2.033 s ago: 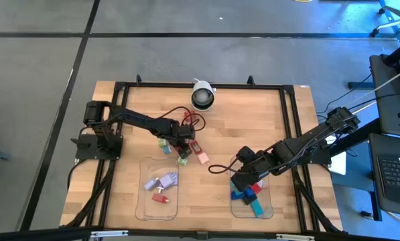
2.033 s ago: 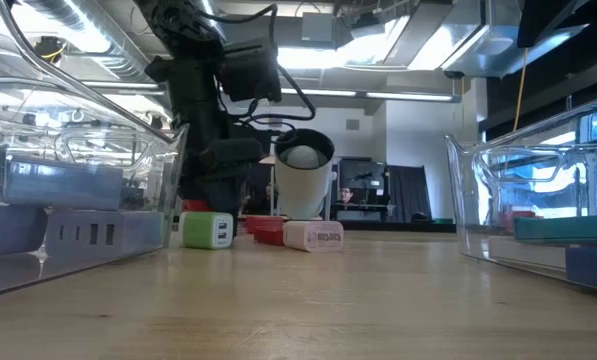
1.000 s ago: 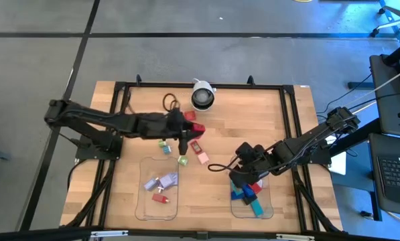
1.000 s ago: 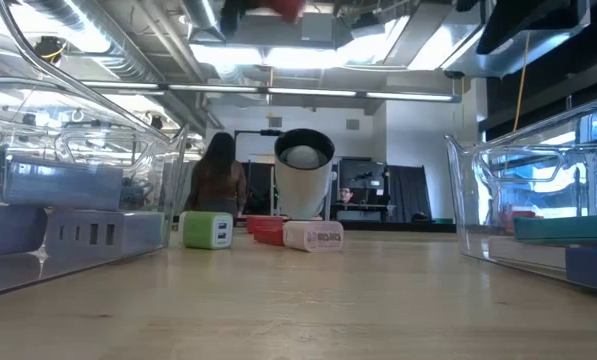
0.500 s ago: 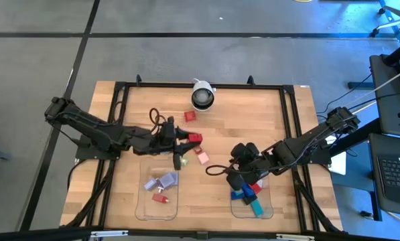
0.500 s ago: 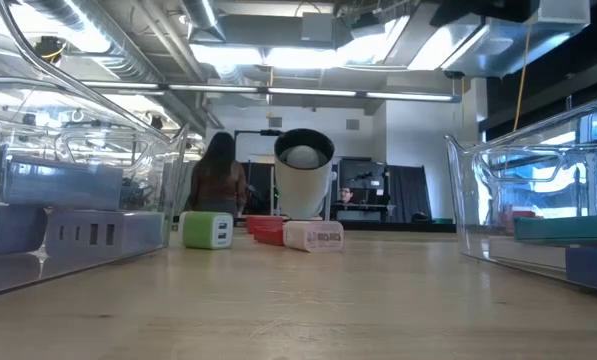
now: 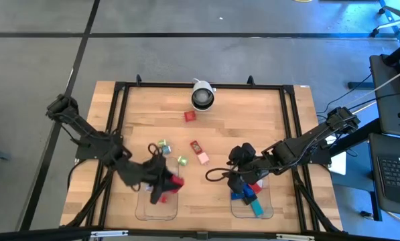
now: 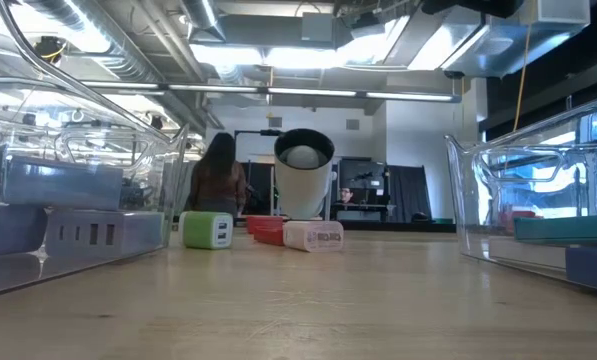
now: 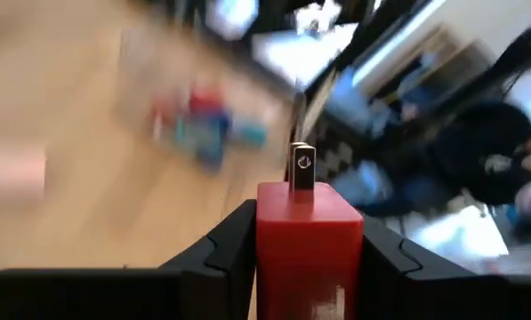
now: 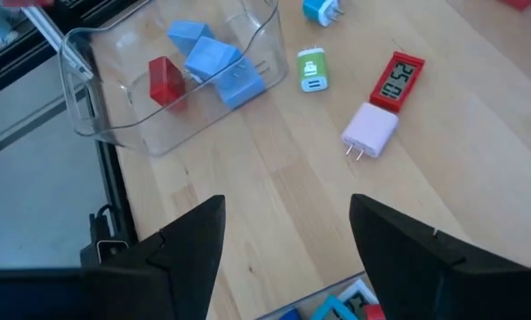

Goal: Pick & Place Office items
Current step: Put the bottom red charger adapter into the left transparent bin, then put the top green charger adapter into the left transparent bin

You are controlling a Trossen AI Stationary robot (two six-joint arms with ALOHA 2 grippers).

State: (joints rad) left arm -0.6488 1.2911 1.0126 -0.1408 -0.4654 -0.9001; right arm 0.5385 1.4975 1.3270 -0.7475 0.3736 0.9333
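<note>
Left claw (image 9: 308, 233) clamped on one red plug block (image 9: 309, 238), over the left clear tray (image 7: 143, 206); right claw (image 10: 285, 233) spread apart, empty, four loose pieces beyond.

This is a robotics lab or test workshop, not a home. A wooden table (image 7: 253, 114) in a black metal frame (image 7: 119, 86) stands on a bare grey concrete floor (image 7: 186, 53) marked with dark lines. At 3 o'clock from the table sits a laptop (image 7: 395, 175) on a desk, with cables running to it. The low view shows an open ceiling with fluorescent strip lights (image 8: 278, 52) and exposed ducts (image 8: 108, 60), dark curtains (image 8: 403, 190) in the back, and a person (image 8: 218, 180) standing there.
</note>
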